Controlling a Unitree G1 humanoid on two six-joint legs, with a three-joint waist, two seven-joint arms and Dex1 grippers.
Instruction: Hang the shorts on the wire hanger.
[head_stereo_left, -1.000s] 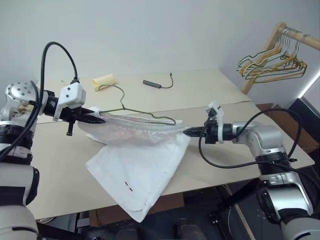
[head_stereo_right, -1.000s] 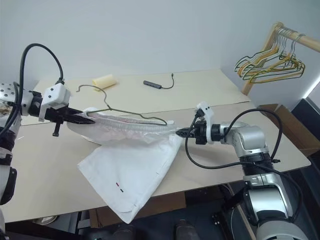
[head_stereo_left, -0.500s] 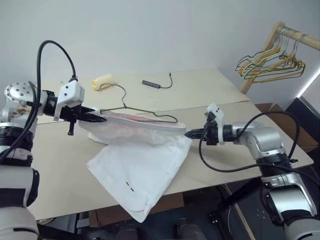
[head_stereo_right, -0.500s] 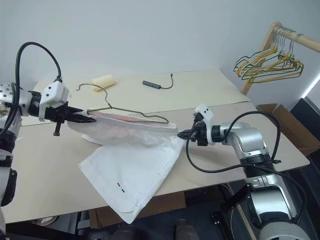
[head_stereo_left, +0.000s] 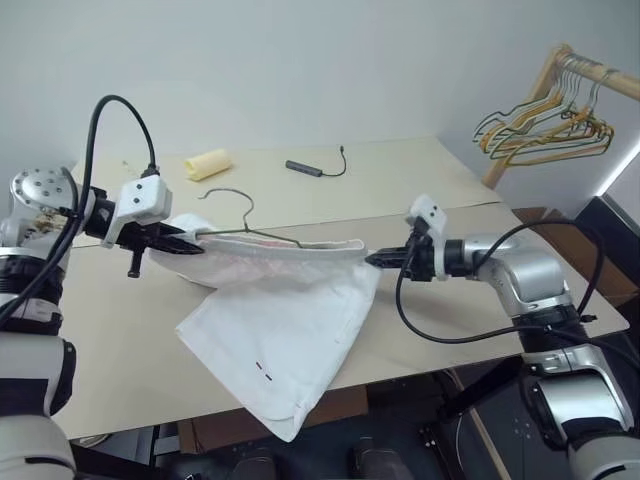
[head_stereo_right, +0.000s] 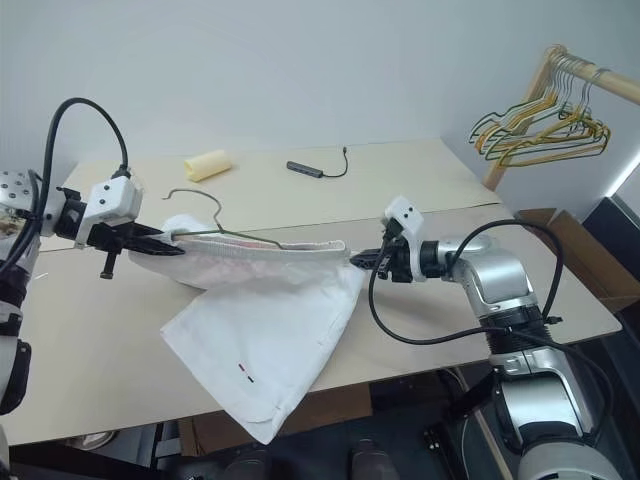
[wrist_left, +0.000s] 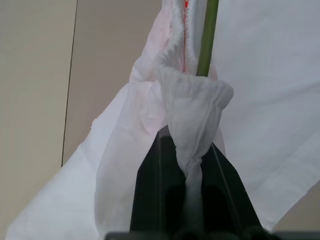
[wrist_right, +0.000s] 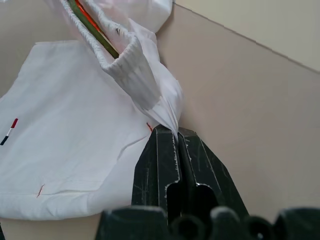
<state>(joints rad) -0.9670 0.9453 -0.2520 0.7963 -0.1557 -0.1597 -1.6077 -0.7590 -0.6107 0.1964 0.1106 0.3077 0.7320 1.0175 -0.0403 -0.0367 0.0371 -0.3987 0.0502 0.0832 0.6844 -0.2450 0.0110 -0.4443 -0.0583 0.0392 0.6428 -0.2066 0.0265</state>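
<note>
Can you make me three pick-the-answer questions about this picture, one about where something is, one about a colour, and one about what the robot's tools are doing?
1. Where is the small yellow roll?
A. On the table, behind the shorts
B. Hanging on the rack
C. In the right tool

2. What colour is the wire hanger poking out of the shorts' waistband?
A. Bright red
B. Dark green
C. White

3. What are the left tool and the right tool doing?
A. Both wide open over the table
B. Each pinching one end of the waistband
C. Both gripping the hanger's hook

Answers:
1. A, the roll lies on the far part of the tabletop.
2. B, the thin wire looks dark green in the head and wrist views.
3. B, the wrist views show white fabric clamped between each tool's black fingers, with the waistband stretched between them.
</note>
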